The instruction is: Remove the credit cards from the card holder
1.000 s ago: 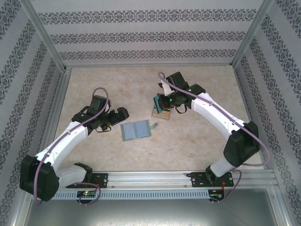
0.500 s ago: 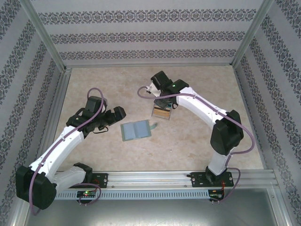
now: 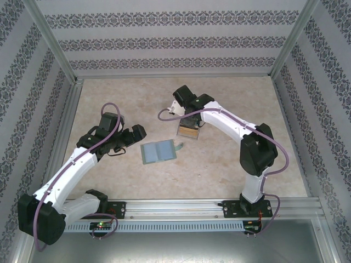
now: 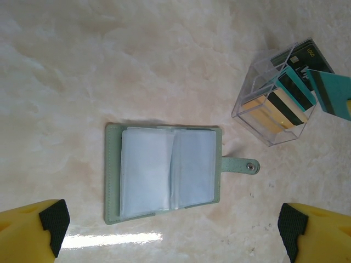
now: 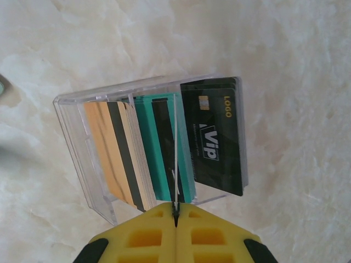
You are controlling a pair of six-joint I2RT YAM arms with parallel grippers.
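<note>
**Holder** (image 4: 164,172): lies open and flat on the table (image 4: 137,66), about mid-table in the top view.
- Sleeves (image 4: 145,170) face up, pale blue-grey. No card colour shows through, but they are cloudy, so I cannot say they are empty.
- In the left wrist view the spine runs 12-to-6 and the wide axis runs 9-to-3.
- Strap (image 4: 239,165) sticks out at 3 o'clock.

**Cards** (image 5: 214,137): tan-gold, teal and black ones stand on edge in a clear box (image 5: 74,131). In the top view the box sits near the holder at its 1 o'clock, not touching it.

**Right gripper** (image 5: 175,211): fingers pressed together on a teal card (image 4: 334,90).
- Its own camera sees the card edge-on, as a thin line running out from the finger seam.
- The left wrist camera sees the card's flat face.
- The gripper hangs over the box, with the card lined up roughly between the teal and black stacks.
- My reading: this card is on its way into the box, and the drop is not yet made.

**Left gripper** (image 4: 171,227): fingers spread wide, nothing between them. It hovers off the holder's far-left corner.
- From this gripper the holder lies at 12 o'clock, centred between the two fingertips.
- The holder's wide axis runs parallel to the line between the fingertips.

**Key relation:** the left gripper is much the nearer to the holder. The right is busy at the box, at the holder's 1 o'clock. If any card remains, the left is placed to pin or steady the holder. The right would have to come back toward 7 o'clock to pull it.
</note>
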